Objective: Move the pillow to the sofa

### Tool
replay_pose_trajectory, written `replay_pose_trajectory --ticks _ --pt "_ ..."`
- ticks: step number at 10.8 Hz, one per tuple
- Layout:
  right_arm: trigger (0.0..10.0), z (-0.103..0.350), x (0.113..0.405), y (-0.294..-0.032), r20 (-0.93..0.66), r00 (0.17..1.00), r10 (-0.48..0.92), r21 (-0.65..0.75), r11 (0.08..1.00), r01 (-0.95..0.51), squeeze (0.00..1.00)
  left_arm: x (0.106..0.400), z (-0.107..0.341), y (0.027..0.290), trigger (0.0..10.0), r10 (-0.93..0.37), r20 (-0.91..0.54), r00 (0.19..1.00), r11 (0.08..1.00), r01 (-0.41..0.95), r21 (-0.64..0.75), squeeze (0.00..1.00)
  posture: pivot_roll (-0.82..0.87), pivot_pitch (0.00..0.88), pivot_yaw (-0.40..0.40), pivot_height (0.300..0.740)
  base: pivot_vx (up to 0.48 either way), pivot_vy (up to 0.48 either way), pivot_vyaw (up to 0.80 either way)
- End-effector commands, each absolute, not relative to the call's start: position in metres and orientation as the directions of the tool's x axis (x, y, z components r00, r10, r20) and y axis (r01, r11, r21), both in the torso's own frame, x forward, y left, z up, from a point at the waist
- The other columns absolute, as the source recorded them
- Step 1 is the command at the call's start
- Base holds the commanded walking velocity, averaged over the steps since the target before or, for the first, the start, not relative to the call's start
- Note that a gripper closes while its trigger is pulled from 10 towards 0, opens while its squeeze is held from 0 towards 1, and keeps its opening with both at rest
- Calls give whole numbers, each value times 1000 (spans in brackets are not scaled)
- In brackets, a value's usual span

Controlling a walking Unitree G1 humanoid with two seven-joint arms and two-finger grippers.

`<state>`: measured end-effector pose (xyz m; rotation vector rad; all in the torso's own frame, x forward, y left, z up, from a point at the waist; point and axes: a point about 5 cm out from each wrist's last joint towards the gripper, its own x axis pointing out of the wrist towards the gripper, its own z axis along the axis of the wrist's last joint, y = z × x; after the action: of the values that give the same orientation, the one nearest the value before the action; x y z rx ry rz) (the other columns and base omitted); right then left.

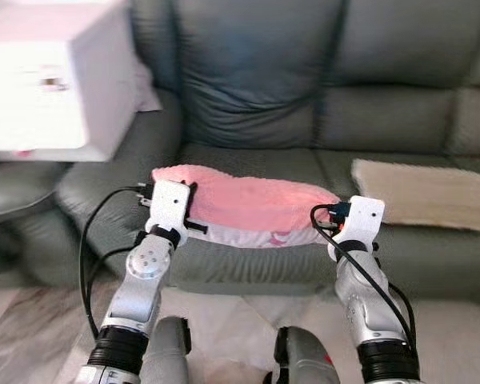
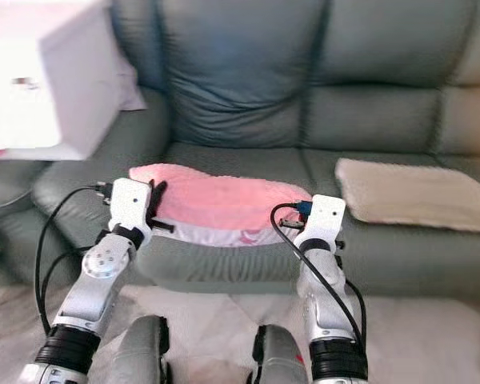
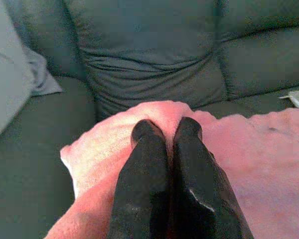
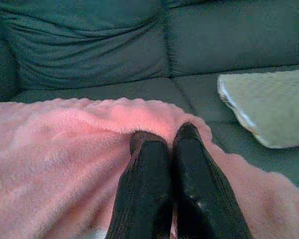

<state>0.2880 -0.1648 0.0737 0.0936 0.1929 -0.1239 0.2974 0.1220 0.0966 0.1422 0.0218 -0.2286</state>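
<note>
- The left claw (image 3: 167,137) has its two black fingers closed on the pink pillow's (image 1: 248,200) left end, with cloth pinched between them.
- The pillow stretches between the two claws, held up in front of the sofa (image 1: 304,96) seat cushion with its white underside showing at the front edge.
- The right claw (image 4: 167,137) is likewise closed tight, its fingers gripping the pillow's fuzzy right end; again a fold of cloth is caught in them.
- Judged from this, the task is nearly done: the pillow is still held by both claws, and what remains is most likely to set it down on the sofa, let go, draw both arms back, and perhaps push it farther from the front edge.
- Beyond the claws are the dark grey-green seat cushion and the backrest.
- Beyond and to the left of the left claw, a large white box (image 1: 52,80) stands over the sofa's armrest, with a pale cloth (image 1: 148,88) showing beside it.
- To the right of the right claw, apart from the pillow, a flat beige cushion (image 1: 428,192) lies on the next seat.
- Below the arms, near the robot's body, is a pale marbled floor (image 1: 32,320).
</note>
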Motion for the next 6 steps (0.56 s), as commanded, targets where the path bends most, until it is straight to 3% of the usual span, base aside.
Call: replay_pose_trajectory --ticks 1,6 --pt "10000 81 292 -165 -166 979 -116 76 989 130 0 299 106 120 10000 -241 0 971 961 239 143 0 9 0 -42 656 307 0 0" --pt "10000 82 293 -163 -165 980 -111 75 989 124 0 297 103 116 10000 -259 -15 966 957 259 128 0 7 0 -40 656 342 0 0"
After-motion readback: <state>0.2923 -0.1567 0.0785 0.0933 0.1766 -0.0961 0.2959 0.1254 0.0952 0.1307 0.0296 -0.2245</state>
